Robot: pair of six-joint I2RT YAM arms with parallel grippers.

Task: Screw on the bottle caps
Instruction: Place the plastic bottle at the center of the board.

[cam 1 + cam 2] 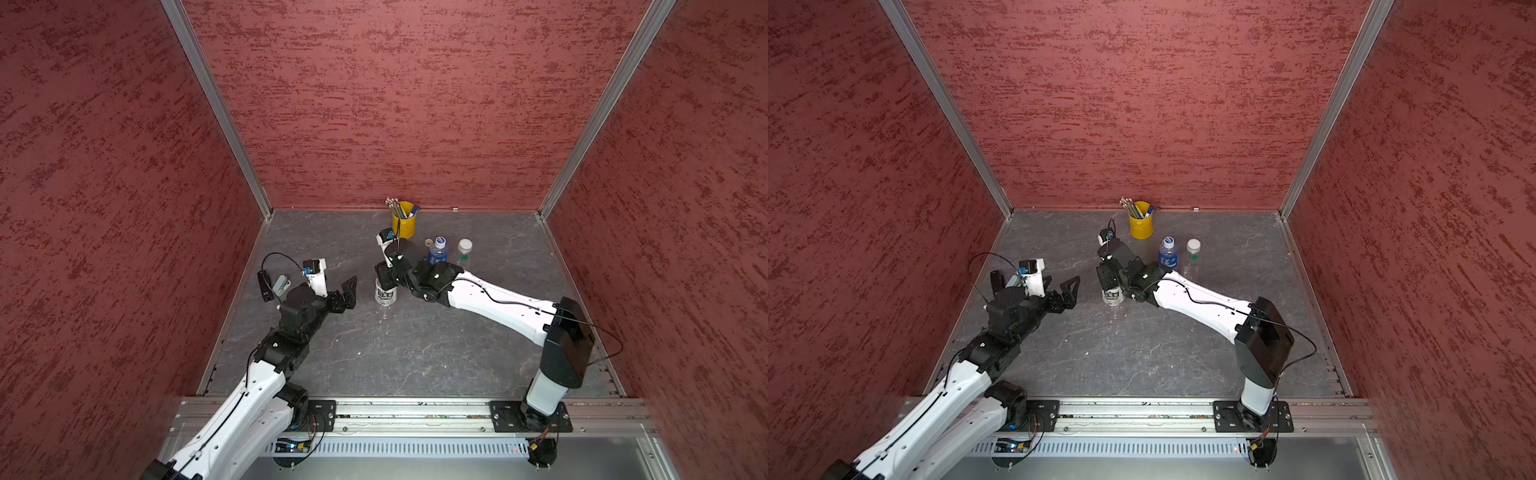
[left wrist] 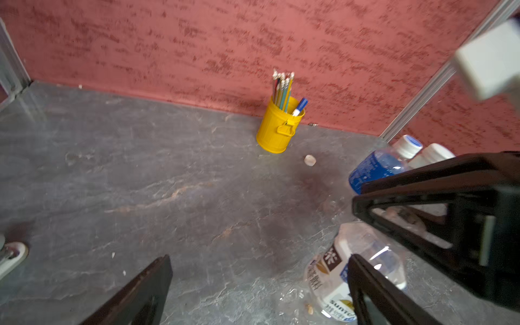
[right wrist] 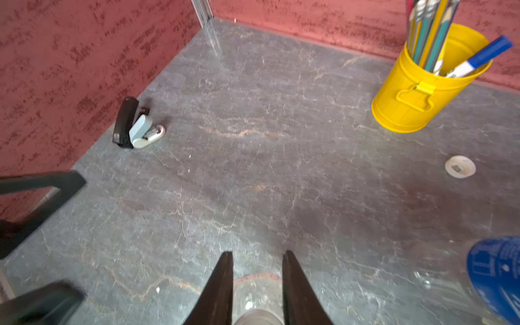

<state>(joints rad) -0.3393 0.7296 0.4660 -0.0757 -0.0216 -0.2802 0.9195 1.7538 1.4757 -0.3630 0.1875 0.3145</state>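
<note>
The right jaws hide the top of the white-labelled bottle (image 1: 385, 296); the right wrist view crops the blue-labelled bottle (image 3: 498, 275).

Lab test cell: red panel walls (image 1: 415, 104), alu frame posts (image 1: 217, 108), arm mounts (image 1: 528, 413) on rail (image 1: 415, 409).

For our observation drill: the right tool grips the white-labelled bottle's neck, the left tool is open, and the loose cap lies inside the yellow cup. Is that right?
No. The loose cap lies on the table near the yellow cup, not inside it, as the right wrist view shows. The rest holds.
</note>
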